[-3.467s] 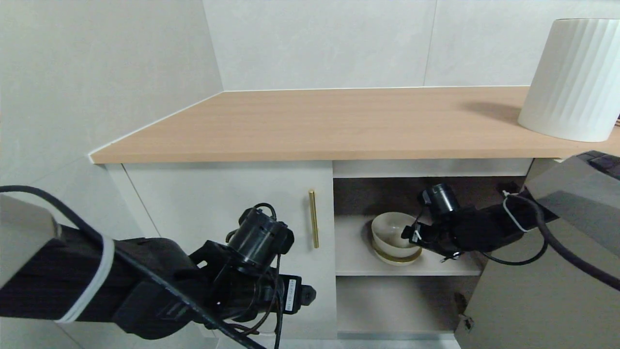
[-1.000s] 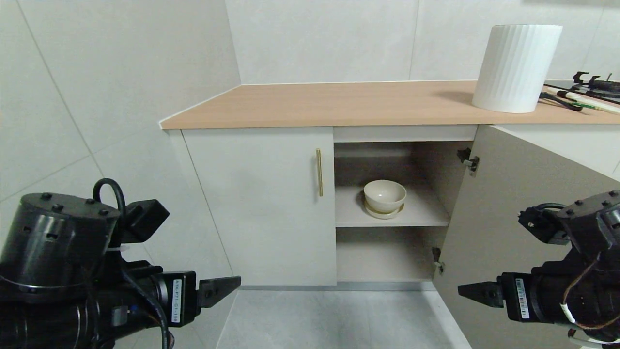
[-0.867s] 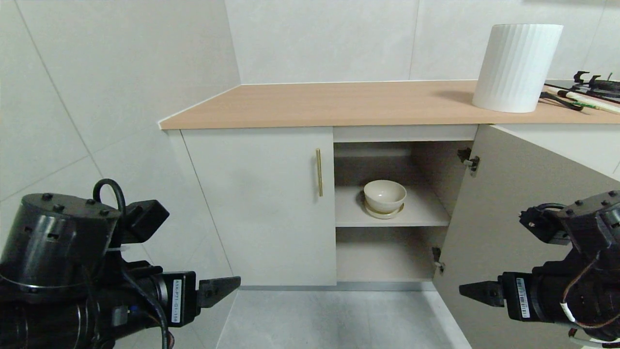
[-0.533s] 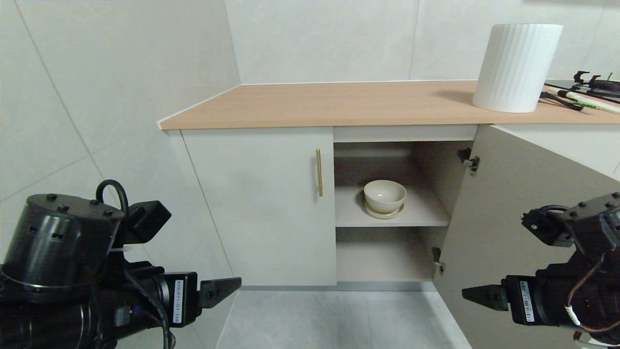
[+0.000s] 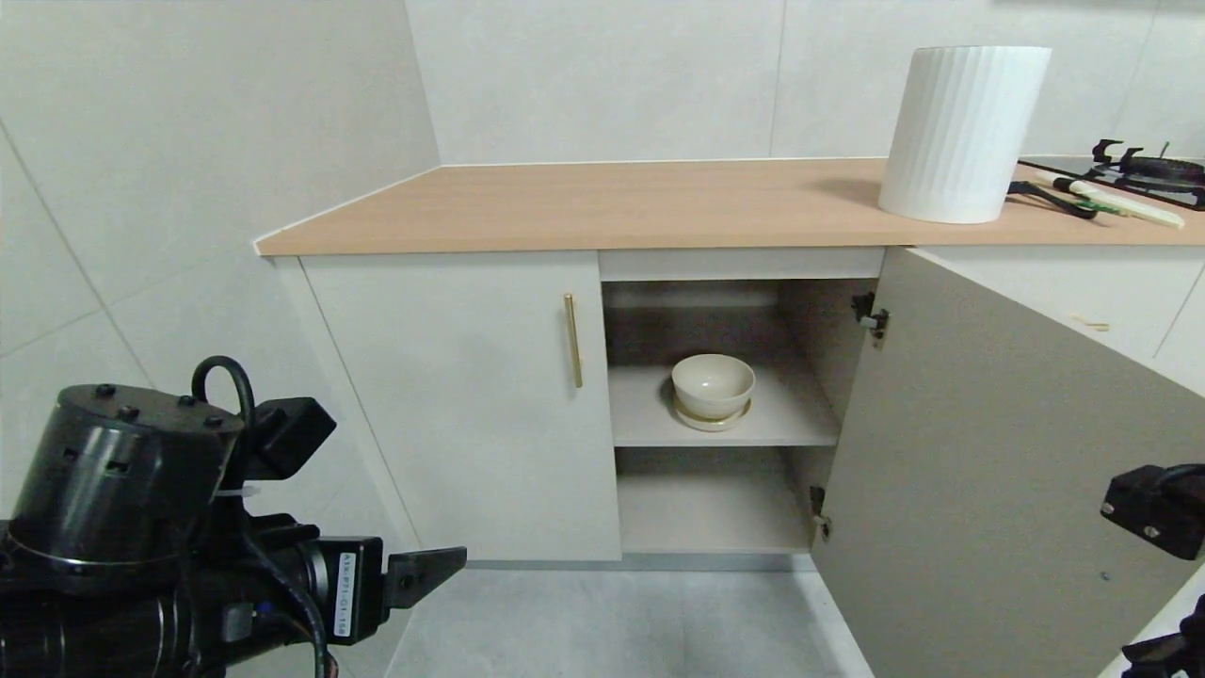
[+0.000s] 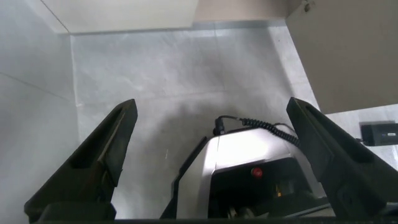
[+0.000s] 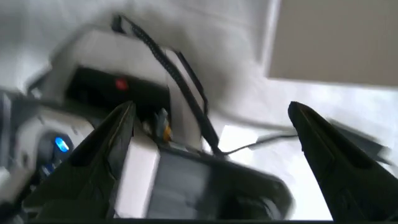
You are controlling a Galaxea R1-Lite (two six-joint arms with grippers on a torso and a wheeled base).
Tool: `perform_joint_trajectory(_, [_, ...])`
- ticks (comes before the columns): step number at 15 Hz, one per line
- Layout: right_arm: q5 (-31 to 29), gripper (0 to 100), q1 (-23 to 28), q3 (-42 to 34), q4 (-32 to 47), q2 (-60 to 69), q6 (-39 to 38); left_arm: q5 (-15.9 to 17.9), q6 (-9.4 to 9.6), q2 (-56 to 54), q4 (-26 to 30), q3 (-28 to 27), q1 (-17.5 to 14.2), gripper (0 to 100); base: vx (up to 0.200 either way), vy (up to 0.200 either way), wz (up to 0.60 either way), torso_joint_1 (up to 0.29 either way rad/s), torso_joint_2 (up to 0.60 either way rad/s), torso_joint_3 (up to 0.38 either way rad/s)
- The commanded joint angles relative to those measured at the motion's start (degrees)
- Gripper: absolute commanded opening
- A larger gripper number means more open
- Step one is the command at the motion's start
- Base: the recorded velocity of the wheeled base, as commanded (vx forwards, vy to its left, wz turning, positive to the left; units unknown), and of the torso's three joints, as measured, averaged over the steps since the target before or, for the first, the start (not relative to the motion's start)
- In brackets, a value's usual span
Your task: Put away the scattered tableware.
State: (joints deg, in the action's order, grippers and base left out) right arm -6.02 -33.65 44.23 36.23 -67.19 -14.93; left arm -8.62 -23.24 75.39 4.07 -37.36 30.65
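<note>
bowl [image 5: 713, 384]: cream, upright on a small plate [image 5: 712, 417], on the upper shelf [image 5: 800, 419] inside the cabinet [image 5: 744, 264].
right door [image 5: 951, 471]: swung wide open.
left door [image 5: 461, 405]: shut, with an upright gold handle [image 5: 572, 340] near its inner edge.
worktop [image 5: 584, 202]: wooden, carrying a white ribbed cylinder [image 5: 962, 132] toward its right end, utensils [image 5: 1116, 201] just beside that.
left hand [image 5: 425, 573]: low, in front of the left door, well apart from the bowl.

Left tool [image 6: 212, 111], right tool [image 7: 212, 112]: jaws apart.
</note>
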Motion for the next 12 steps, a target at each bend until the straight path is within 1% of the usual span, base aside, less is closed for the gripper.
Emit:
perform_joint_trajectory(1, [0.05, 100, -0.02, 0.33, 0.95, 1.89, 0.7, 0.01, -0.06, 0.29, 0.06, 0.01, 0.03, 100, 0.0, -0.2, 0.0, 0.002, 0.01, -0.002])
perform_joint_trajectory(3, [0.05, 100, -0.02, 0.6, 5.87, 3.03, 3.24, 0.01, -0.06, 0.46, 0.06, 0.01, 0.03, 100, 0.0, -0.2, 0.0, 0.0, 0.0, 0.002])
perform_joint_trajectory(4, [-0.04, 100, -0.02, 0.6, 7.71, 3.3, 4.56, 0.01, 0.03, 0.46, 0.06, 0.1, 0.03, 100, 0.0, 0.0, 0.0, 0.0, 0.0, 0.0])
perform_joint_trajectory(6, [-0.57, 100, 0.34, 0.51, 8.59, 3.12, 4.74, 0.01, 0.03, 0.46, 0.06, 0.1, 0.03, 100, 0.0, 0.0, 0.0, 0.0, 0.0, 0.0])
perform_joint_trajectory(8, [-1.45, 100, 2.27, 0.6, 8.51, 3.03, 4.74, 0.01, 0.03, 0.46, 0.06, 0.19, 0.03, 100, 0.0, 0.0, 0.0, 0.0, 0.0, 0.0])
perform_joint_trajectory(12, [-4.44, 100, 8.42, 1.04, 8.24, 1.72, 5.09, 0.01, 0.03, 0.55, 0.06, 0.19, 0.03, 100, 0.0, 0.0, 0.0, 0.0, 0.0, 0.0])
